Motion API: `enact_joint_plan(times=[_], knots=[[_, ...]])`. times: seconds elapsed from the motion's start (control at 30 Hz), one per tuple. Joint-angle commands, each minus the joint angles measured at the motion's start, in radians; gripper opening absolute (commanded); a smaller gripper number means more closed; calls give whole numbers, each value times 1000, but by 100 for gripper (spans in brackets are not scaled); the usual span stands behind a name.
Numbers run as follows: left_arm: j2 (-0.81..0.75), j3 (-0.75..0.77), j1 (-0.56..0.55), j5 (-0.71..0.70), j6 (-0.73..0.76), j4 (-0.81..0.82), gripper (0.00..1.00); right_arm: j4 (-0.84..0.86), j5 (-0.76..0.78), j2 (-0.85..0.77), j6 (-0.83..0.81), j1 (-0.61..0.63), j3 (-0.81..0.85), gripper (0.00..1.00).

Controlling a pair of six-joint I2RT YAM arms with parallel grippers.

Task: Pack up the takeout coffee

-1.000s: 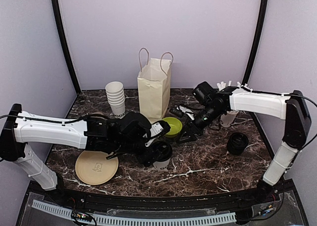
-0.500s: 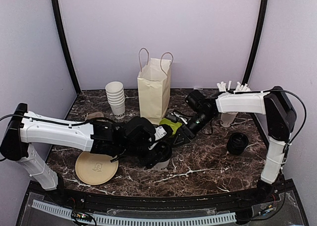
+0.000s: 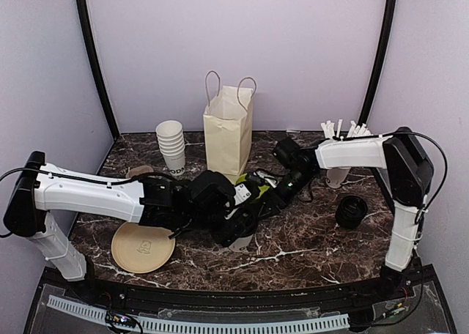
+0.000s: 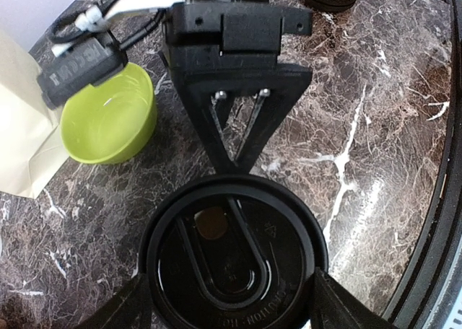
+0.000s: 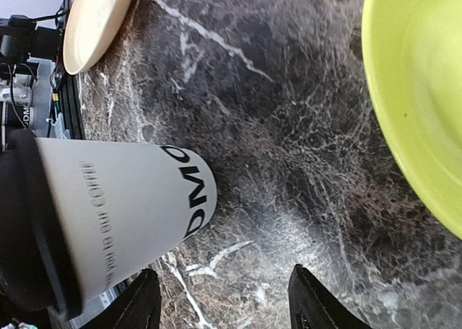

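The takeout coffee [image 3: 240, 240] is a white cup with dark lettering and a black lid, upright on the marble in front of the paper bag [image 3: 228, 132]. My left gripper [image 3: 233, 228] reaches over it from the left. In the left wrist view the lid [image 4: 234, 264] fills the space between the fingers [image 4: 133, 307], which lie against both of its sides. My right gripper [image 3: 262, 206] comes in low from the right, just short of the cup. In the right wrist view the cup [image 5: 123, 206] is ahead and to the left, and my right gripper [image 5: 229, 300] is open over bare marble.
A green bowl [image 3: 253, 191] sits under the right wrist, beside the bag. A stack of lidless cups [image 3: 171, 143] stands back left and a cup of straws [image 3: 338, 174] back right. Black lids [image 3: 352, 211] are stacked at the right. A tan plate [image 3: 143, 246] lies front left.
The right gripper has come down beside the bowl, next to the cup. The left gripper has barely moved over the cup, which has stayed in place.
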Motion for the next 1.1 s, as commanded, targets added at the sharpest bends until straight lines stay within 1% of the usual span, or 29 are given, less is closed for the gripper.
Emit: enact_joint_plan(times=[0.0, 0.13, 0.27, 0.33, 0.37, 0.5, 0.7, 0.77, 1.0, 1.07], knots=[[-17, 17, 0, 21, 9, -98, 76, -18, 39, -117, -28, 5, 27, 61], [-43, 42, 0, 37, 13, -86, 76, -26, 68, -187, -56, 3, 3, 62], [-55, 61, -1, 43, 5, -84, 80, -35, 67, -243, -87, -12, -19, 64], [-57, 85, -1, 39, -23, -104, 84, -35, 68, -267, -100, -22, -30, 65], [-57, 103, -1, 28, -35, -114, 88, -34, 67, -279, -105, -27, -35, 65], [-49, 153, 0, 33, -81, -164, 94, -29, 65, -314, -116, -49, -53, 66], [23, 247, 17, 80, -145, -307, 94, -28, 55, -354, -126, -91, -68, 66], [41, 262, 23, 76, -166, -334, 94, -27, 49, -367, -127, -107, -74, 67], [87, 275, 45, 85, -176, -370, 95, -4, 26, -396, -124, -147, -110, 67], [102, 280, 49, 85, -175, -381, 94, -2, 21, -399, -123, -155, -112, 67]])
